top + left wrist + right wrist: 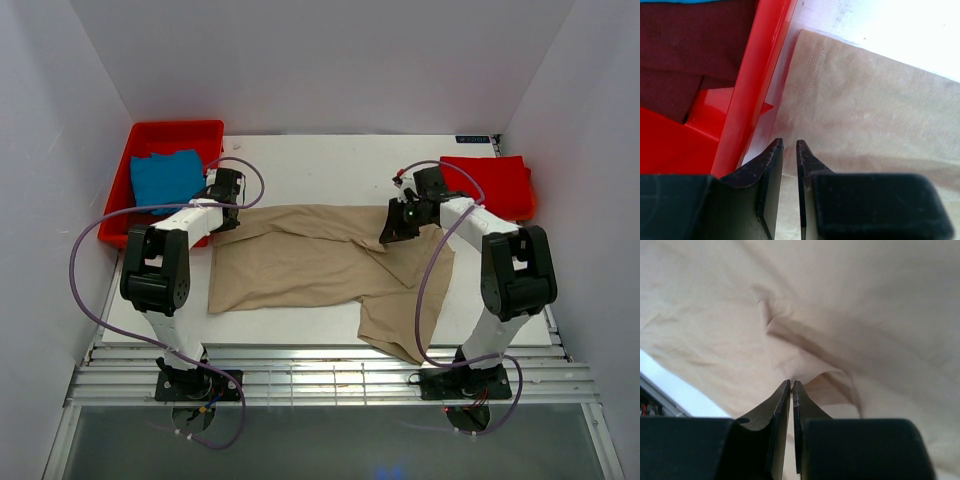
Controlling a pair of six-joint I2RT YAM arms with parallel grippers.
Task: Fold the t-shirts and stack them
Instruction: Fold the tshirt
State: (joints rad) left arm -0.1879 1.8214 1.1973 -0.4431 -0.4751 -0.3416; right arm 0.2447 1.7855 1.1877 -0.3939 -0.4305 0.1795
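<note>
On the white table (330, 165), the tan t-shirt (300, 265) is lying spread and rumpled. The right gripper (791, 384) is pinching a raised fold of it, fingers closed. The left gripper (790, 145) is sitting at its hem beside the red tray (755, 75), fingers barely parted; whether it is gripping cannot be told.

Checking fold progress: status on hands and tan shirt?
Right hand shut on tan shirt, pinching a crease. Left hand narrow over its hem, grip unclear. Red tray tight alongside.
</note>
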